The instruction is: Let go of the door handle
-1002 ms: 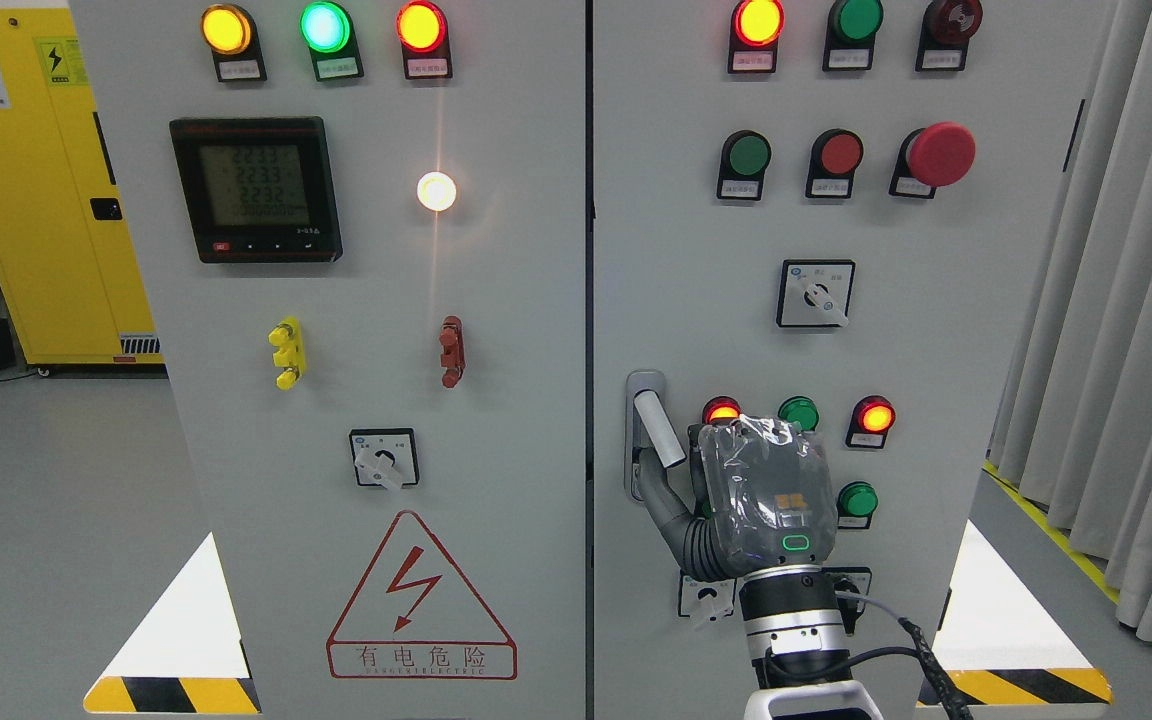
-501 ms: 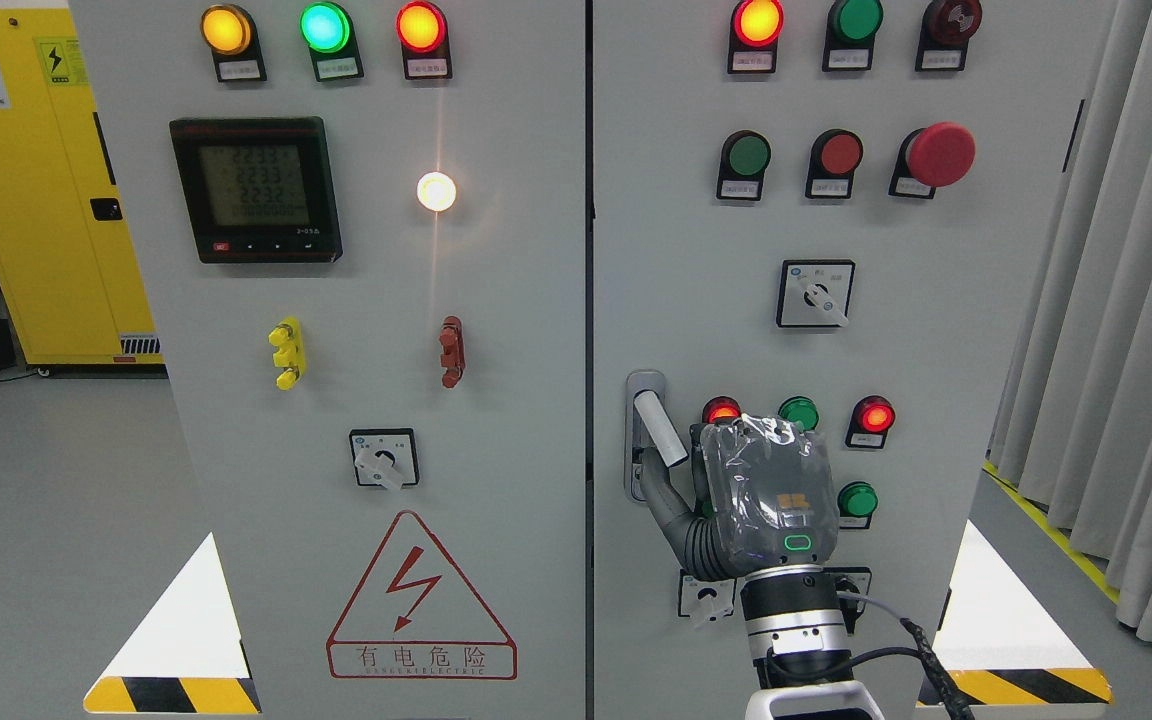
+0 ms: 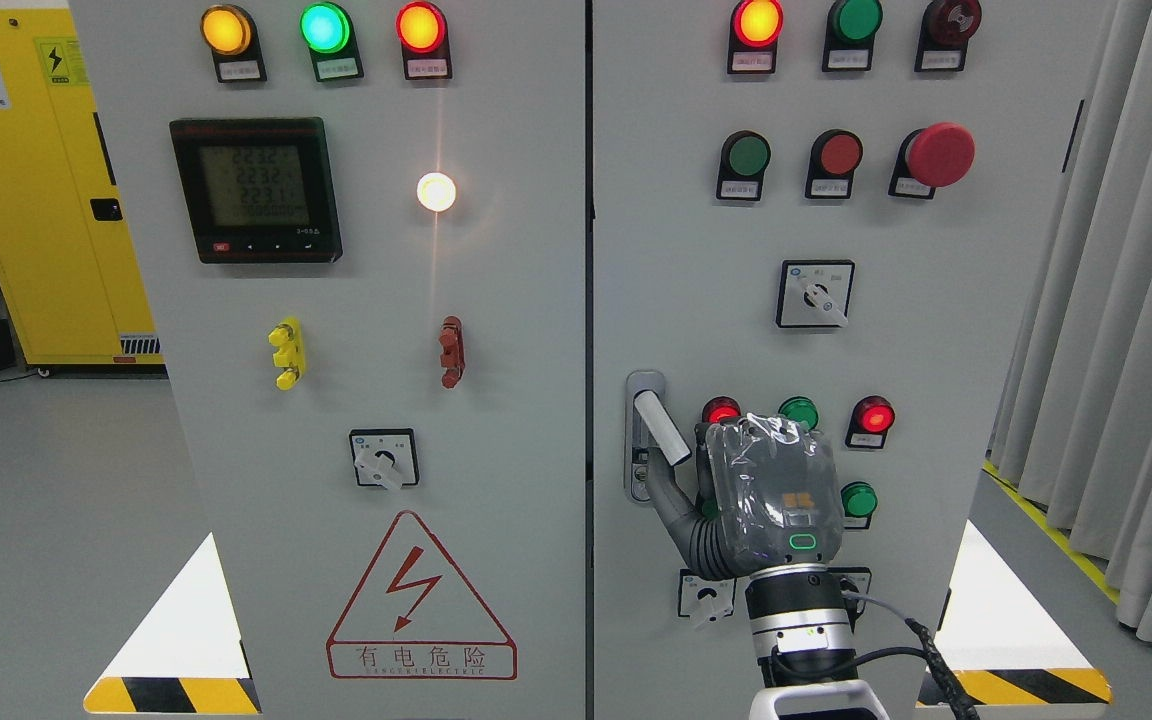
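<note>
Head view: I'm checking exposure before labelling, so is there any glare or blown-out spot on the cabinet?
Head view: the white indicator lamp is blown out and throws a vertical streak; the plastic wrap on the right hand glints; everything else is evenly lit and sharp.

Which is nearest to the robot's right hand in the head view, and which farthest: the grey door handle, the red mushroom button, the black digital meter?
From the right hand:
1. Grey door handle, just left of the hand.
2. Red mushroom button, upper right of the same door.
3. Black digital meter, upper left, on the other door.
</note>
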Available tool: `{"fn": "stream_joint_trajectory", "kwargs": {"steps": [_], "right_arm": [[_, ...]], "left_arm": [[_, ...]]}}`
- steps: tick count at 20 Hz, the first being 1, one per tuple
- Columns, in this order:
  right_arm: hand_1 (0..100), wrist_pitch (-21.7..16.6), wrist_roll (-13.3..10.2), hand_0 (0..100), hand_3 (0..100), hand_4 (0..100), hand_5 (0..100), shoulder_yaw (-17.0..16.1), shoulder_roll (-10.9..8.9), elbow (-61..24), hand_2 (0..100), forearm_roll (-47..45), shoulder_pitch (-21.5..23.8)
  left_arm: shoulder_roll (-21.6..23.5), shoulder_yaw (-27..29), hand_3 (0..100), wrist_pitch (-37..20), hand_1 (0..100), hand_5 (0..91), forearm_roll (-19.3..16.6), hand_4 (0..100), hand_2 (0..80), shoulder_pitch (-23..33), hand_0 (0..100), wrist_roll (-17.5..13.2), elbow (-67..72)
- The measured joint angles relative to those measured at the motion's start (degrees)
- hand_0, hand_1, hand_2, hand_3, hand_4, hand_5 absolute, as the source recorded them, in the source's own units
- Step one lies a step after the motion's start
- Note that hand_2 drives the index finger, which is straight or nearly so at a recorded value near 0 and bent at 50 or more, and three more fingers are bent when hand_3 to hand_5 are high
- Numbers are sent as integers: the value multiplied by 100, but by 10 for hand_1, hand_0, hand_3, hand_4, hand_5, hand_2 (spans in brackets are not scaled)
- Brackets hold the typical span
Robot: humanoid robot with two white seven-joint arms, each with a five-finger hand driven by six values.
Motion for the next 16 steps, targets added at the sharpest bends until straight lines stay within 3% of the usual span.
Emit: {"fn": "stream_joint_trajectory", "kwargs": {"steps": [16], "right_arm": [[370, -9, 2, 554, 1000, 998, 1000, -81, 0, -20, 956, -8, -10]], "left_arm": [[0, 0, 0, 9, 556, 0, 0, 0, 0, 0, 120, 0, 0]]}}
